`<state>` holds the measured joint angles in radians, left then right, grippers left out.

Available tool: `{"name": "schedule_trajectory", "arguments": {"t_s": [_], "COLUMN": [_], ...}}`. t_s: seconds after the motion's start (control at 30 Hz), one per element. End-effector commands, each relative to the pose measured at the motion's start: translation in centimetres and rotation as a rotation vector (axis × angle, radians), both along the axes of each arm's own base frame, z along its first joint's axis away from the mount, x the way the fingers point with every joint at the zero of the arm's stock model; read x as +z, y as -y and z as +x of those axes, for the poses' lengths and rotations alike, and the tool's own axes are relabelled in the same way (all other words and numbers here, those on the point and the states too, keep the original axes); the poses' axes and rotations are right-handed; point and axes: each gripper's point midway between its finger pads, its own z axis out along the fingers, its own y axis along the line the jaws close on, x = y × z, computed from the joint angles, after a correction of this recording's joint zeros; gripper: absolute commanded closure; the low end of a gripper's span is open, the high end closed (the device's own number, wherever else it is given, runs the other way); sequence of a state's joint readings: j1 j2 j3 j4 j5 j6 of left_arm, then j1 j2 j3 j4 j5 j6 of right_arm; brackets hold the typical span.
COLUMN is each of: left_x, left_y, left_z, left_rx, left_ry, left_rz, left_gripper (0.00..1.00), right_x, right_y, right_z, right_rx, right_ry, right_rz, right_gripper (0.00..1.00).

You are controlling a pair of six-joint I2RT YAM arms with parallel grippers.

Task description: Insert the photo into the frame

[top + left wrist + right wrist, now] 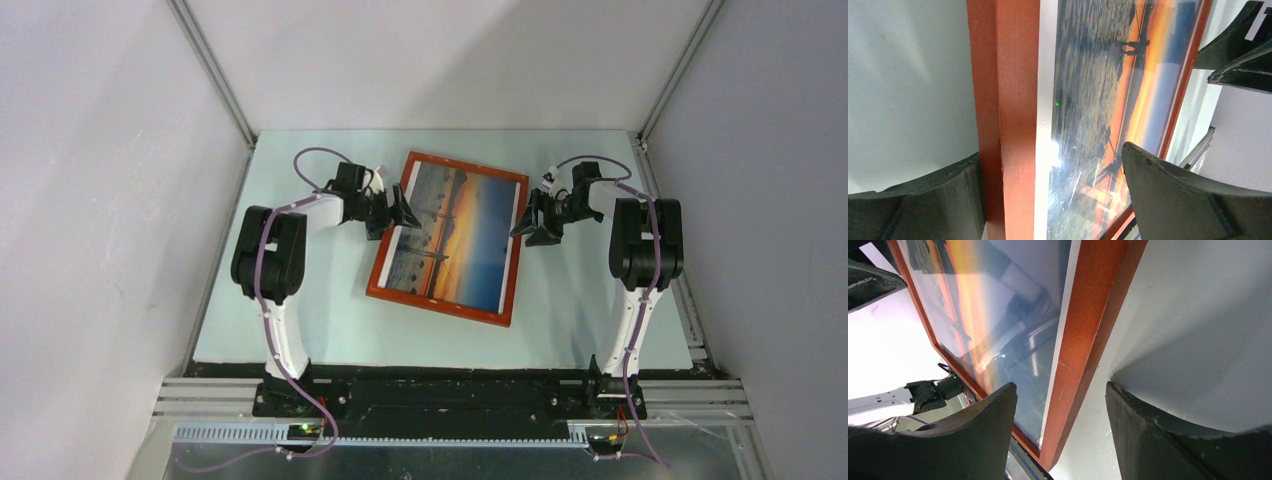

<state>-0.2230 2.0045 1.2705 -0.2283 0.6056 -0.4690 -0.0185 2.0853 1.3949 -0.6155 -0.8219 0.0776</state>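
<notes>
Two arms meet a framed print from opposite sides. The left arm is folded with its elbow raised and its forearm running rightward, so that the left gripper (399, 213) meets the left rail of the frame (438, 305) about midway along. The right arm mirrors this pose, its forearm running leftward, and the right gripper (531, 222) sits at the right rail, toward the far end. The left wrist view shows the left fingers (1188, 200) spread wide, one outside the rail and one over the pane, with nothing pinched. The right wrist view shows the right fingers (1173, 440) likewise parted, straddling the rail with a gap on either side, so this tool too is unclamped. The photo (455, 232) lies picture side up inside the frame, its white border against the wood and reflections showing on the pane above it. The frame lies flat near the middle of the pale table (300, 320), turned slightly from square, its near left corner closest to the left arm. Bare tabletop surrounds all four rails, and the widest strips lie along the left and right sides.
</notes>
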Motion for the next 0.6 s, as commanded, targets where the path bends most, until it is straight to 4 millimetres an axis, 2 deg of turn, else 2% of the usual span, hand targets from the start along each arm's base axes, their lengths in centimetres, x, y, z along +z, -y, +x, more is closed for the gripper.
{"name": "schedule_trajectory", "arguments": {"t_s": [0.0, 0.33, 0.57], "left_x": [-2.3, -1.3, -0.9], "left_y": [-2.7, -3.2, -2.4], "left_z": [-1.8, -2.6, -3.4], "left_rx": [0.032, 0.005, -0.063], "left_ry": [-0.040, 0.032, 0.086], "left_rz": [0.154, 0.220, 0.254], "left_gripper": [0.01, 0.00, 0.00], "right_x": [0.0, 0.5, 0.9], "right_y": [0.2, -0.1, -0.2], "right_z": [0.1, -0.1, -0.2], "right_rx": [0.008, 0.019, 0.023], "right_ry": [0.013, 0.011, 0.014], "right_rz": [-0.011, 0.023, 0.034], "right_gripper": [0.31, 0.31, 0.30]}}
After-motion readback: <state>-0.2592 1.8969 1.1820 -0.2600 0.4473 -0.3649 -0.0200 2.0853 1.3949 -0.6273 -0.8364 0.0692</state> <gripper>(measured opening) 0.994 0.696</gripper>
